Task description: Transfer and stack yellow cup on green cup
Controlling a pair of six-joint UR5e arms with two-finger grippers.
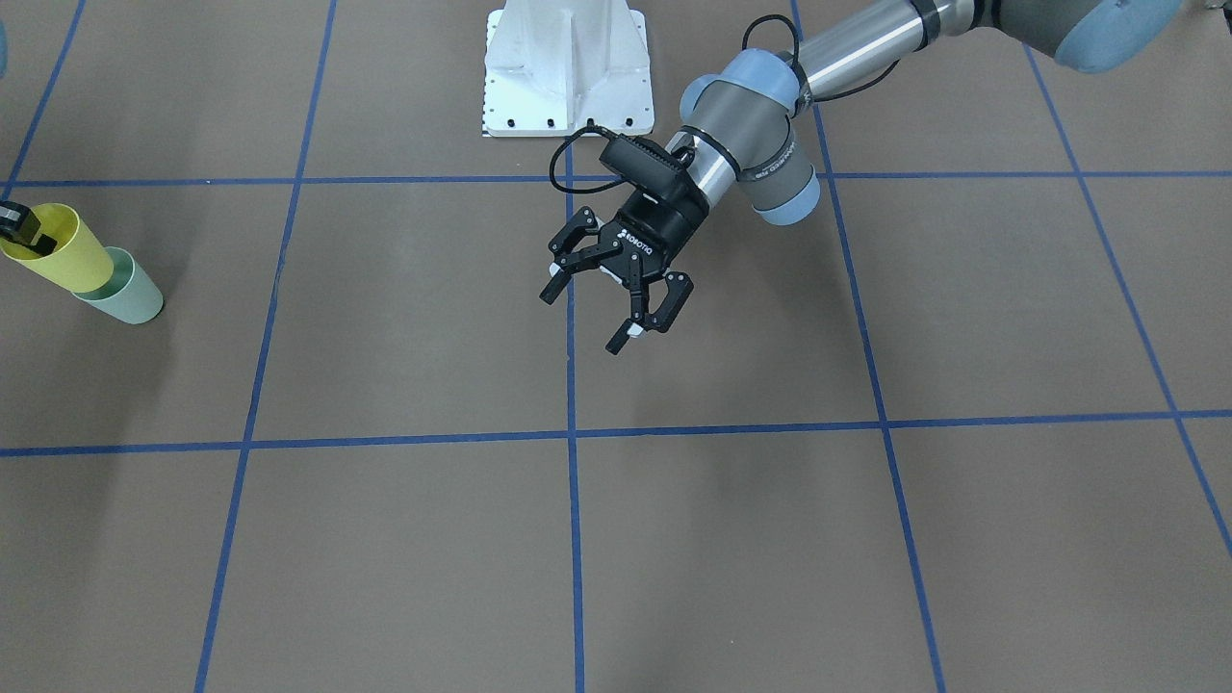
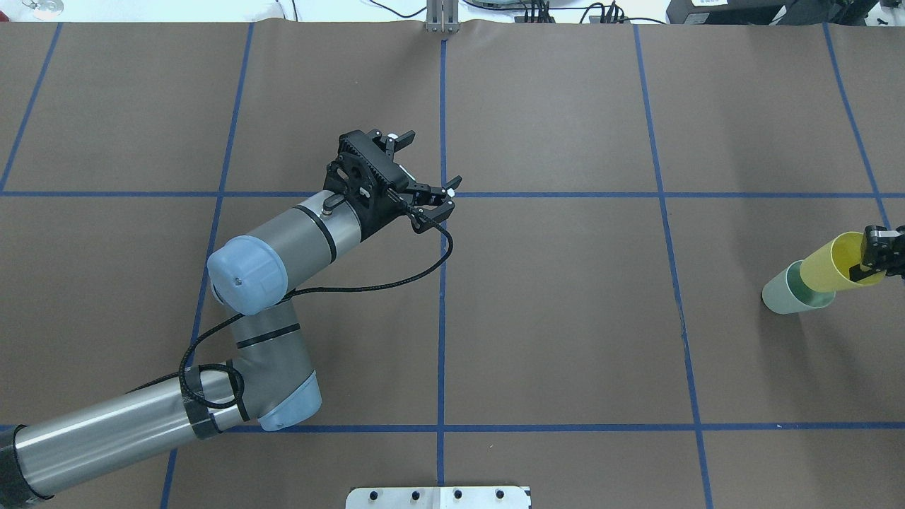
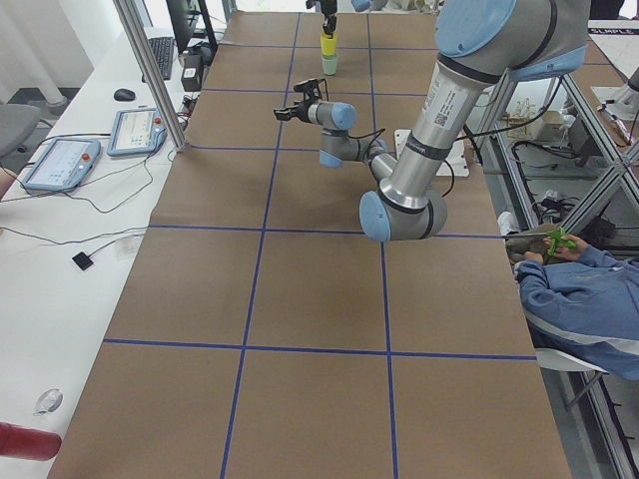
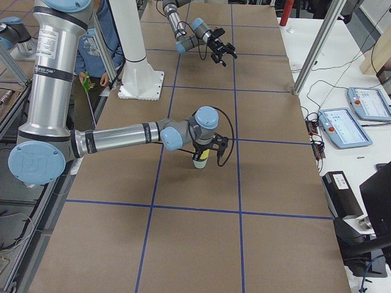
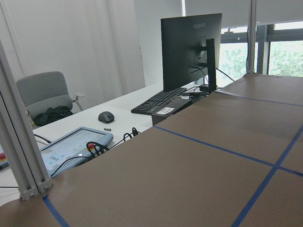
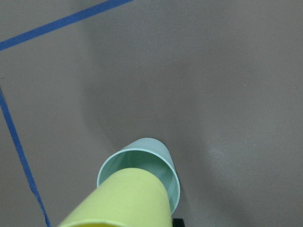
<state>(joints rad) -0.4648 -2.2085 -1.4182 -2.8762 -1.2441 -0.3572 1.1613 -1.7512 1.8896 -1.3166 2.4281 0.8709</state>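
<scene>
The yellow cup [image 1: 60, 252] is tilted, and its base is at the mouth of the green cup [image 1: 130, 295], which stands on the table at the far right end. My right gripper [image 2: 875, 258] is shut on the yellow cup's rim, with one finger inside the cup. In the right wrist view the yellow cup [image 6: 128, 201] overlaps the green cup's opening [image 6: 142, 163]; I cannot tell how deep it sits. My left gripper [image 1: 585, 316] is open and empty, hovering over the middle of the table, far from the cups.
The white robot base plate [image 1: 568, 67] is at the robot's edge of the table. Blue tape lines grid the brown table top. A side desk with a monitor [image 5: 191, 49], a keyboard and a tablet lies beyond the far edge.
</scene>
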